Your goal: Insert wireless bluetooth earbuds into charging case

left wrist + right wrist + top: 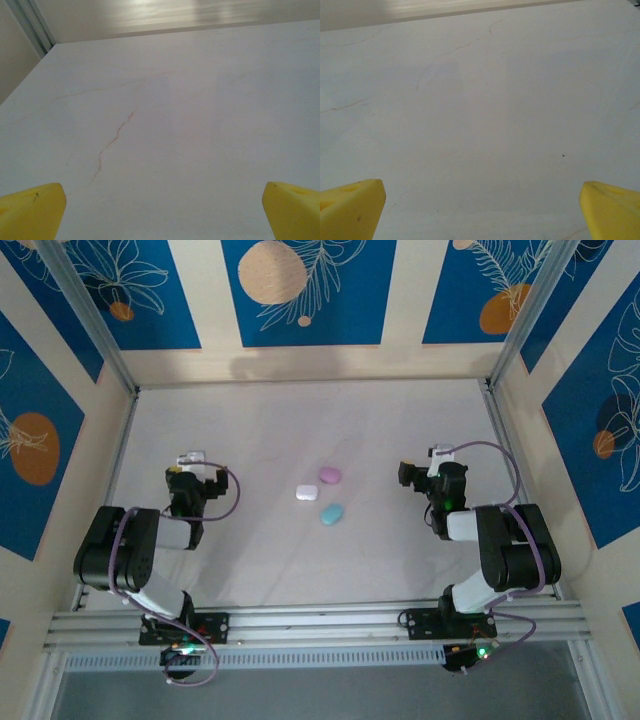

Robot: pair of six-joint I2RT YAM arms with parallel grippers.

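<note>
Matte white tabletop (300,420), three smooth pebble-shaped cases (306,493), left gripper (160,214) and right gripper (480,212) wide, empty

the pale table (300,420) carried three small rounded cases close together near its middle: a pink case (330,475) farthest, a white case (306,493) slightly left, a cyan case (331,513) nearest. faint reddish hairline marks (116,136) crossed its surface.

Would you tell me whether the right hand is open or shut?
Open: the right hand has its yellow fingers at opposite edges of its wrist view, with table between them.
</note>
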